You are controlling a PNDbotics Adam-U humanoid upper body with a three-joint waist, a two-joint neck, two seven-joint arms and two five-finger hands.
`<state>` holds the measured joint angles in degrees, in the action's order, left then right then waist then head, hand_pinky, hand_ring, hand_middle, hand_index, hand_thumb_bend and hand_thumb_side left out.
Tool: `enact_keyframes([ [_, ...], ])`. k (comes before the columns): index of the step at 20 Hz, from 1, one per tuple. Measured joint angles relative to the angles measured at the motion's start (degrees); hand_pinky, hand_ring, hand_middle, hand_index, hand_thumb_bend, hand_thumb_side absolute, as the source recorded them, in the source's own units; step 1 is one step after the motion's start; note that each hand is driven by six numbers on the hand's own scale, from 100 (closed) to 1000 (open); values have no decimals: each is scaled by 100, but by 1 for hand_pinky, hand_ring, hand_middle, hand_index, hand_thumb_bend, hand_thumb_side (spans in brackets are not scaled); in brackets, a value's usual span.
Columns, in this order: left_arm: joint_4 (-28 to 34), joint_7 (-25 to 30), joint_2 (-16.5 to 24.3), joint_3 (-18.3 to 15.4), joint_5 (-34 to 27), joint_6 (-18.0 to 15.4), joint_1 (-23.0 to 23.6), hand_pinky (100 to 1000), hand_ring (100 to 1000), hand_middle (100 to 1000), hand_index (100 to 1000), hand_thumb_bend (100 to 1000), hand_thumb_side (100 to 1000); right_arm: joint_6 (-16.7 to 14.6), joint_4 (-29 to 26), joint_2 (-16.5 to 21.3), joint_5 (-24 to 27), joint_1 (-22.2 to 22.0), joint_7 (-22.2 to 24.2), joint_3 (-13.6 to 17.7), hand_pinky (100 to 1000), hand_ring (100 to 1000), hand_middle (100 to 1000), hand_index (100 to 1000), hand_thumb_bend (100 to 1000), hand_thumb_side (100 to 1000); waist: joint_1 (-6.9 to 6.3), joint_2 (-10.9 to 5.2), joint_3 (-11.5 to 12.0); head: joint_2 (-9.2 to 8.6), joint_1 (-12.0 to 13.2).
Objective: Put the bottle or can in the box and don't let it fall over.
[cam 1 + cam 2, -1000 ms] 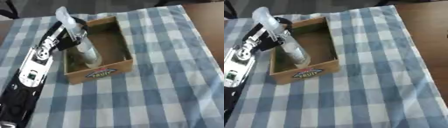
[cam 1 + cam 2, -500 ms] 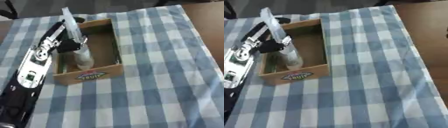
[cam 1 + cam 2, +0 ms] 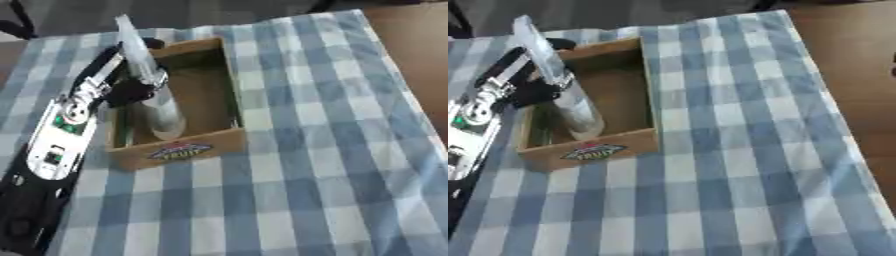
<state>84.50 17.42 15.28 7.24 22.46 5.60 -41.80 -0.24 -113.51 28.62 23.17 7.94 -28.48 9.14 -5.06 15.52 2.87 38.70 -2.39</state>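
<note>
A clear plastic bottle [image 3: 163,114] stands with its base inside the brown cardboard box [image 3: 179,150], near the front left corner. It tilts, its top leaning away toward the far left. My left hand [image 3: 128,92] comes in from the left and is curled round the bottle's middle, above the box's left wall. The box has a printed label on its front wall. My right hand shows in no view.
The box rests on a blue and white checked cloth [image 3: 306,175]. Bare brown tabletop [image 3: 420,45] shows past the cloth's right edge. My left forearm [image 3: 54,145], black and silver, lies across the cloth's left side.
The whole picture has not shifted, so the camera held still. The bottle stays in my left hand and stays at the same height.
</note>
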Motion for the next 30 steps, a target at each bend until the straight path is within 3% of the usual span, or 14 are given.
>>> enact_keyframes([
  [2, 82, -3, 43, -1, 3, 7, 14, 1000, 1000, 835, 878, 100, 338, 0, 0, 8, -3, -2, 0, 0, 742, 693, 855, 748, 271, 218, -11, 0, 1, 0, -8],
  [3, 118, -8, 61, -1, 10, 14, 34, 1000, 1000, 835, 880, 100, 229, 0, 0, 13, -5, -3, 0, 0, 742, 693, 855, 748, 271, 217, -11, 0, 1, 0, -11],
  [4, 156, -10, 83, 0, 18, 18, 55, 1000, 1000, 835, 880, 100, 195, -1, 0, 16, -6, -3, 1, 0, 742, 693, 855, 748, 271, 217, -11, 0, 1, 0, -15],
  [6, 243, -6, 116, 2, 21, 27, 100, 1000, 1000, 836, 880, 100, 175, -1, 0, 23, -9, -3, 1, 0, 742, 693, 856, 748, 271, 217, -13, 0, 1, 0, -28],
  [16, 522, 41, 325, 31, -173, 165, 315, 1000, 1000, 838, 877, 100, 209, -1, 0, 37, -20, -3, 1, 0, 742, 693, 856, 748, 268, 219, -29, 0, 6, 0, -34],
  [23, 566, 114, 387, 31, -391, 244, 436, 1000, 1000, 831, 868, 100, 322, -1, 0, 38, -21, -3, 1, 0, 742, 693, 856, 748, 266, 220, -30, 0, 26, -2, -42],
  [30, 453, 201, 434, 77, -536, 333, 501, 1000, 1000, 822, 856, 100, 361, 1, 0, 38, -21, -3, 4, 0, 742, 694, 857, 748, 264, 221, -30, 0, 27, -5, -50],
])
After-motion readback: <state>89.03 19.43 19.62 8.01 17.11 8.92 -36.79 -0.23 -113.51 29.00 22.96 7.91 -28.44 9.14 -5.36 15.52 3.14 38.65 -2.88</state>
